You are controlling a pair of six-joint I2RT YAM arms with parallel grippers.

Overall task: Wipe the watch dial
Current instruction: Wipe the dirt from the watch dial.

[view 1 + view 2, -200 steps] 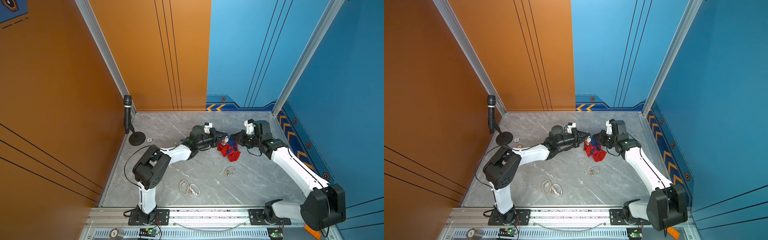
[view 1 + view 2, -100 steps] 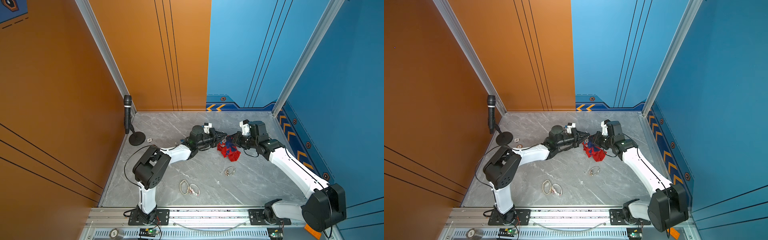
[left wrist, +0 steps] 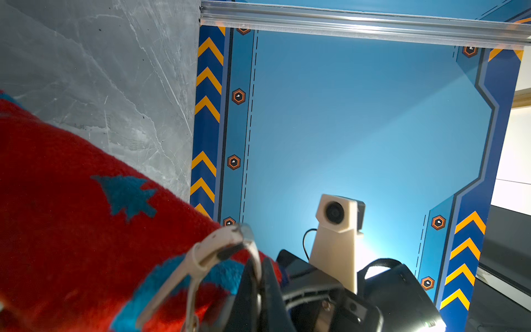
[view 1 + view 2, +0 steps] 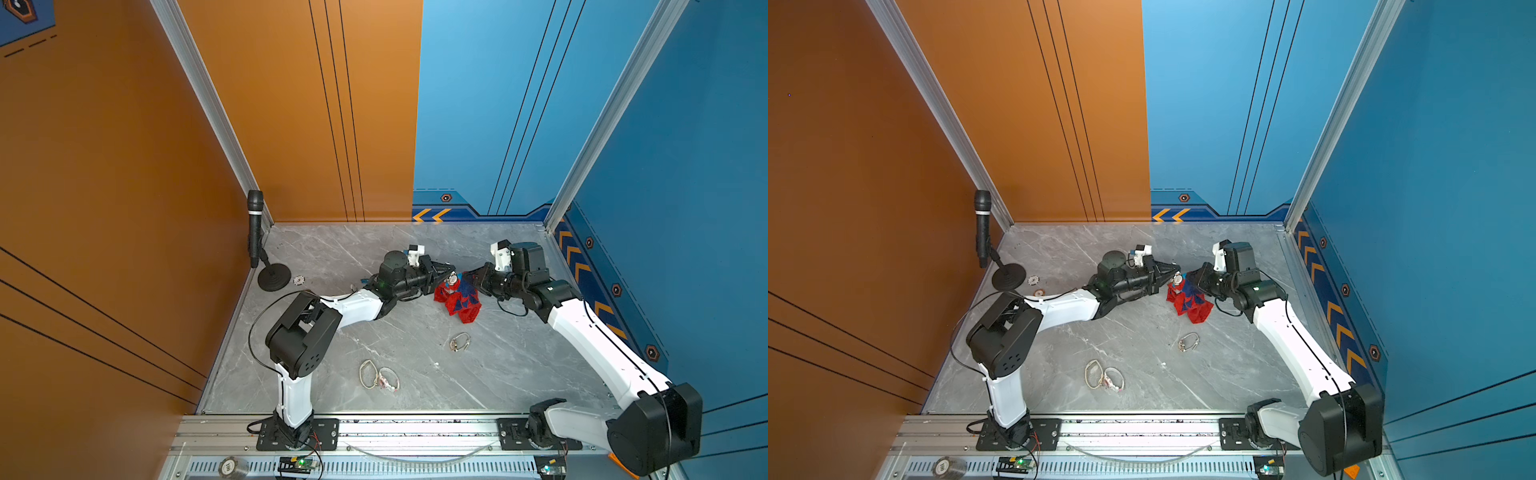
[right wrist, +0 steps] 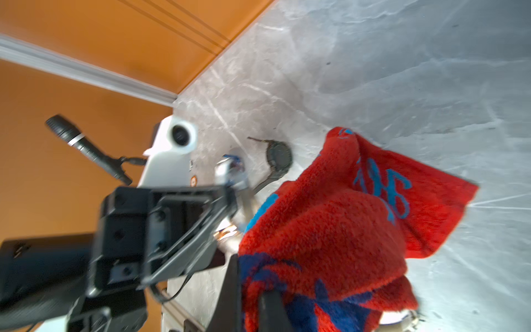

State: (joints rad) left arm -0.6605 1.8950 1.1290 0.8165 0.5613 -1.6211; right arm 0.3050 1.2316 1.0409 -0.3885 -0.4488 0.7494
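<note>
Closely, left hand (image 4: 449, 271) holds watch (image 4: 452, 277) against cloth (image 4: 461, 301).

Grey marble floor (image 4: 415, 365) lies beneath the left gripper (image 4: 451, 275), orange walls (image 4: 124, 166) to its left and ahead, blue chevron-trimmed walls (image 4: 685, 166) ahead and right, a microphone (image 4: 254, 226) far left.

L end effector (image 4: 448, 275) closed, R end effector (image 4: 473, 280) closed; both arms stretched fwd, tips nearly meeting.

Bright, even light; right wrist view motion-blurred, nearby cloth (image 3: 57, 215) soft.
</note>
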